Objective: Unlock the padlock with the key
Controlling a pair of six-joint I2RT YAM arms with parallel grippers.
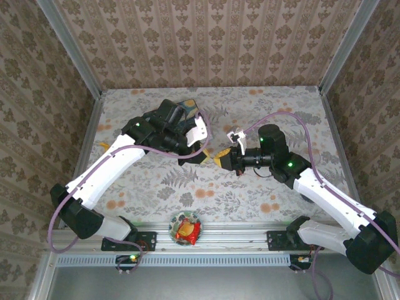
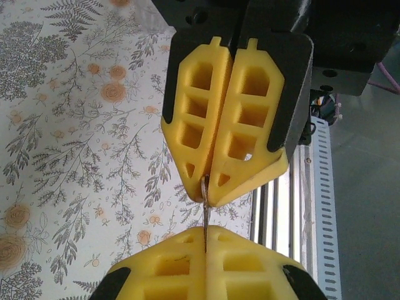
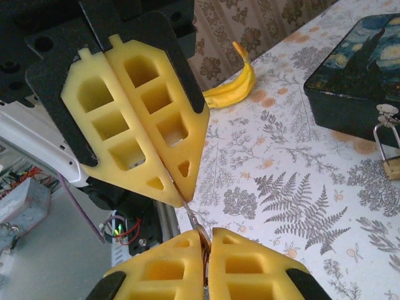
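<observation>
A: Tool state?
B: Left tool and right tool are both pressed together, tip to tip. Each pinches one end of the key above the desk.
A: Padlock?
B: The padlock hangs off the tin box latch, well apart from both tools. A banana lies beyond.

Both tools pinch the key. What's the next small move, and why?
Probably open the left tool and ease it back: the right tool is shut on the thin silvery key too, and its camera faces the small brass padlock hanging at the dark painted tin box.
</observation>
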